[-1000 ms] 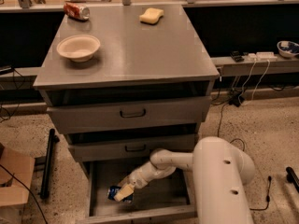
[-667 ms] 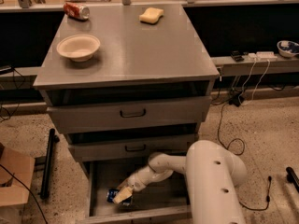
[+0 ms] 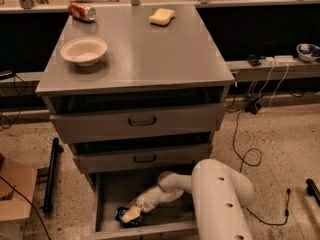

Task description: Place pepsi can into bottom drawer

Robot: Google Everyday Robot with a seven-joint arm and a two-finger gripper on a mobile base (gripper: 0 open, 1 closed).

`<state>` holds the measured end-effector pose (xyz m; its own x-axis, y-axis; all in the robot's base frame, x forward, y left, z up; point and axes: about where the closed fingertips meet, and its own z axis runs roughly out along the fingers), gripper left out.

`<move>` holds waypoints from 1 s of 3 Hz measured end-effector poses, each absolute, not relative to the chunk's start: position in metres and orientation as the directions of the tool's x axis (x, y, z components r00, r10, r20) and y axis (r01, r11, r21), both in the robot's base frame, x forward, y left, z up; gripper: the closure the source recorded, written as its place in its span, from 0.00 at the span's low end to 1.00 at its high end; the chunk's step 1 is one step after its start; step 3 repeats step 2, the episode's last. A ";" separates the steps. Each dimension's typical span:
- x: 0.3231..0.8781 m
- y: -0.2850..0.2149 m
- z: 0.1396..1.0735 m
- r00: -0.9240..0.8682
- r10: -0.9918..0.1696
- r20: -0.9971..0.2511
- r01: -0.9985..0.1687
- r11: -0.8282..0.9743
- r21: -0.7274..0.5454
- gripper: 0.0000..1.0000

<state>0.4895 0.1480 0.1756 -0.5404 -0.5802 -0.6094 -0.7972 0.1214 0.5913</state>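
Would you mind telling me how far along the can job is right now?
Done: the bottom drawer is open and the pepsi can is down inside it. In hand: the gripper is at the can. Left: pulling the arm out of the drawer.

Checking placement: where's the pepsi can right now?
Camera view, low and left of centre: the pepsi can is inside the open bottom drawer, at the tip of the gripper.

Setting: robotics lab or workshop. Evidence: white robot arm (image 3: 220, 194) on site, pincer (image 3: 131, 214) down inside open bottom drawer (image 3: 150, 231) of grey metal desk (image 3: 140, 69). Speckled bare floor (image 3: 285, 139). Loose black cables (image 3: 239, 144) trailing. Power strip (image 3: 280, 59) on low ledge (image 3: 260, 70). Cardboard box (image 3: 15, 191) at left. Cluttered bench (image 3: 250, 2) behind.
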 end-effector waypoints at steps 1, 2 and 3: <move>0.489 0.148 0.174 -0.542 -0.580 -0.609 -0.796 0.122 0.592 0.11; 0.489 0.148 0.174 -0.542 -0.580 -0.609 -0.796 0.122 0.592 0.00; 0.489 0.148 0.174 -0.542 -0.580 -0.609 -0.796 0.122 0.592 0.00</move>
